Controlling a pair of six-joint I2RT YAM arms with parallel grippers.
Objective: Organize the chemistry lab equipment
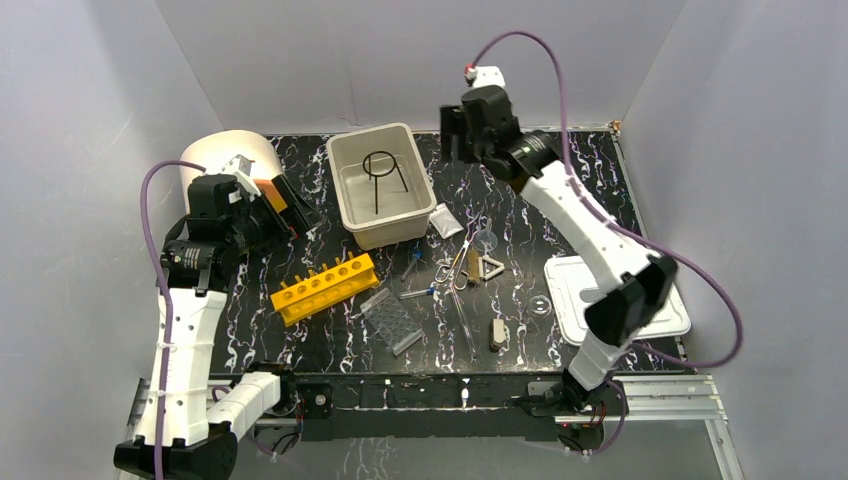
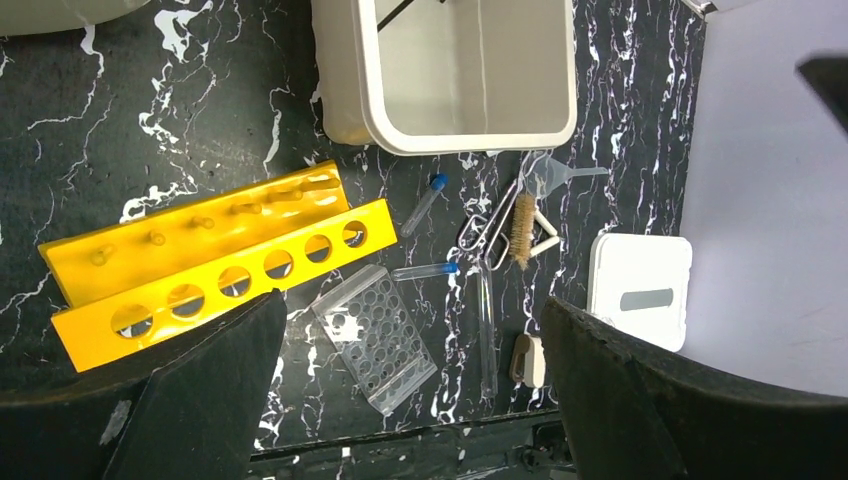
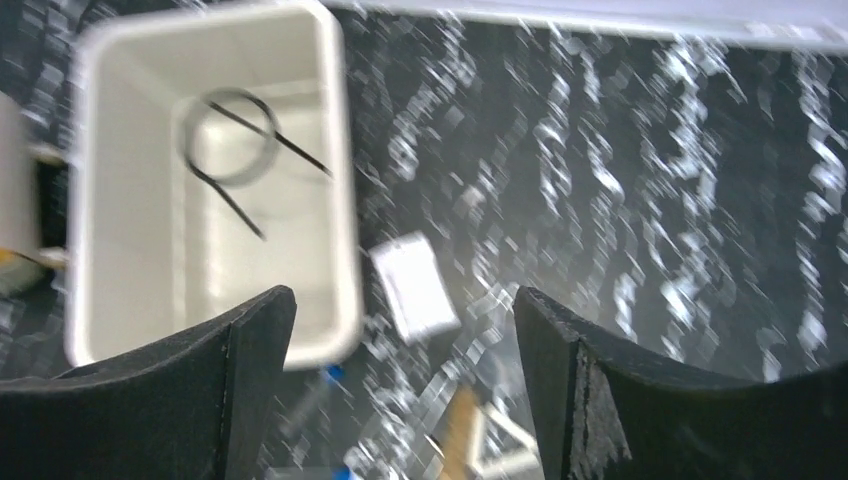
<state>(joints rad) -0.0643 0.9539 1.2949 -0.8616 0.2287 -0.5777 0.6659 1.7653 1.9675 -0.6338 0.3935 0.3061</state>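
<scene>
L gripper [image 2: 410, 305] wide open, empty; rack [image 2: 200, 260] just in front of its jaws. R gripper [image 3: 402, 295] open too, holding nothing; ring-stand [image 3: 262, 132] sits in tub [image 3: 345, 200], up-left of its jaws. Looks like you're btwn picks: next, descend onto bag [image 3: 415, 285], centred btwn jaws.

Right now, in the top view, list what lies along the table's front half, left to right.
Yellow rack → well plate → beige block → clear dish → white lid.
</scene>
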